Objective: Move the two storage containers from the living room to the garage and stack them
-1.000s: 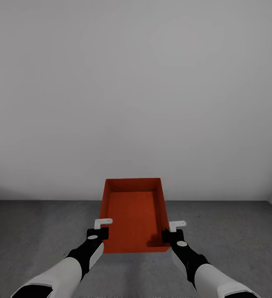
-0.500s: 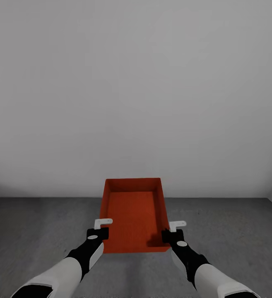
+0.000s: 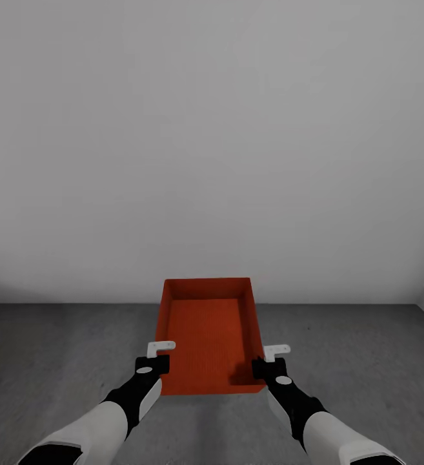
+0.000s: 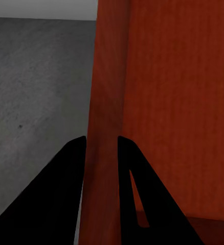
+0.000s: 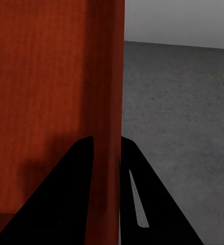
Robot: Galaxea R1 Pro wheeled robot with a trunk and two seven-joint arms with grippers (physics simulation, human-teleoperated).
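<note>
White wall (image 3: 212,129) stands behind grey concrete floor (image 3: 57,361). One orange-red bin (image 3: 208,336) is held above that floor, in front of the wall, lidless and empty. Left pincer (image 3: 158,357) is clamped on the bin's left wall; right pincer (image 3: 270,360) is clamped on its right wall.

You see an orange-red storage container (image 3: 206,336), faintly ribbed inside; dark grey speckled floor (image 3: 57,355); plain white wall (image 3: 212,142); black fingers (image 4: 66,194).

Garage: bare white wall (image 3: 212,129), dark speckled concrete floor (image 3: 57,349).
</note>
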